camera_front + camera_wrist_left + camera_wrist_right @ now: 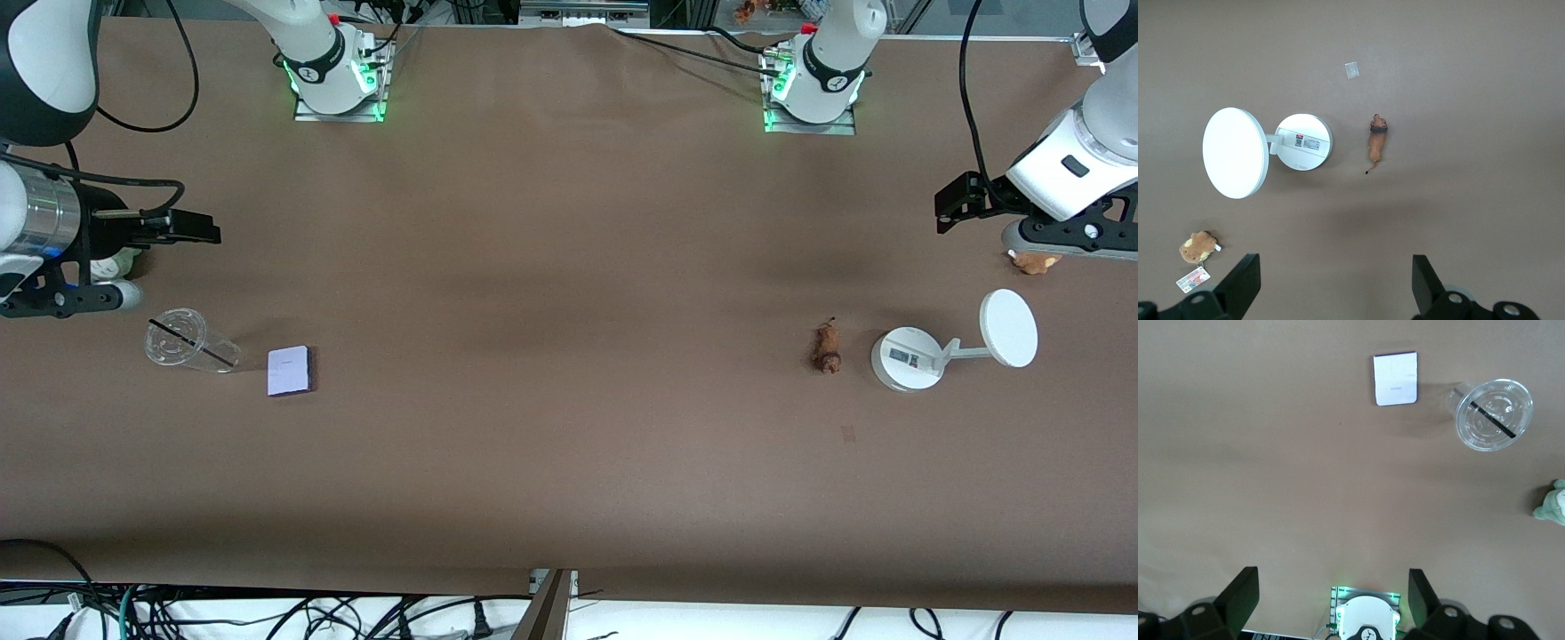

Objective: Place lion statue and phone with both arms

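A: Working across from the right arm's end, taking the clear plastic cup [189,341] with a dark straw as marker. What's there?

B: Right gripper [182,228] up in the air, over the table just by a grey-green plush [117,262]; fingers spread wide, holding nothing. Cup stands upright. The phone [289,371], a flat pale lavender-white slab with a dark edge, lies just beside the cup, toward the left arm's end.

A: And well apart from the cup?

B: The lion statue [828,348], a tiny orange-brown figurine with darker mane end, lies on the cloth, beside a white round-based stand with a disc [908,358]. A brown tagged plush [1035,261] sits farther from the front camera. Left gripper [957,204] hangs over the table near that plush, wide open, empty.
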